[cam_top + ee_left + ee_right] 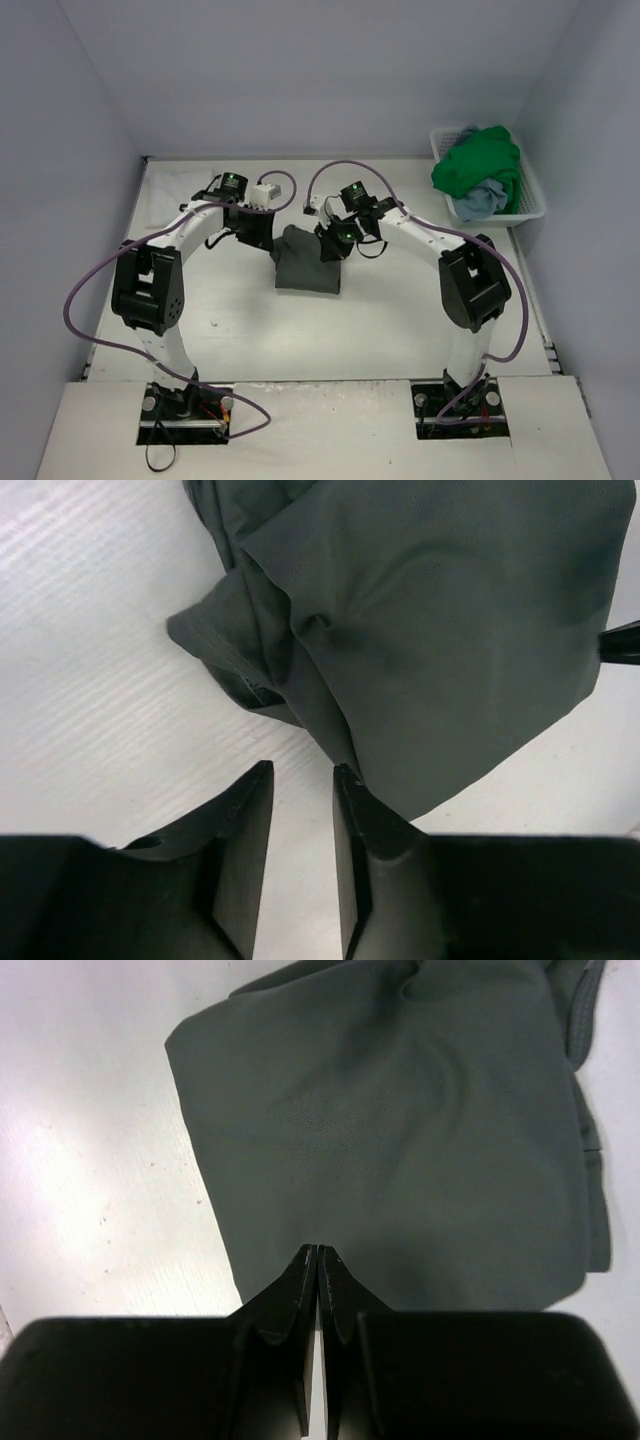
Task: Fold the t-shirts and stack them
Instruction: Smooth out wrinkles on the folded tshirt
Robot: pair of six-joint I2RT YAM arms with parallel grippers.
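A folded dark olive-grey t-shirt point(308, 262) lies on the table point(400, 320), the left gripper point(300, 770) slightly parted and empty beside it, the right gripper point(317, 1250) pressed together at its opposite edge, with a green t-shirt point(478, 165) heaped in the far-right basket point(530, 200)

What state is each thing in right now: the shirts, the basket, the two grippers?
Dark grey shirt: folded, lying on the table.
Green shirt: crumpled, in the basket.
Light blue shirt: crumpled, in the basket, partly under the green one.
Basket: upright, holding both shirts.
Left gripper: slightly open, empty, beside the grey shirt.
Right gripper: shut, tips over the grey shirt.
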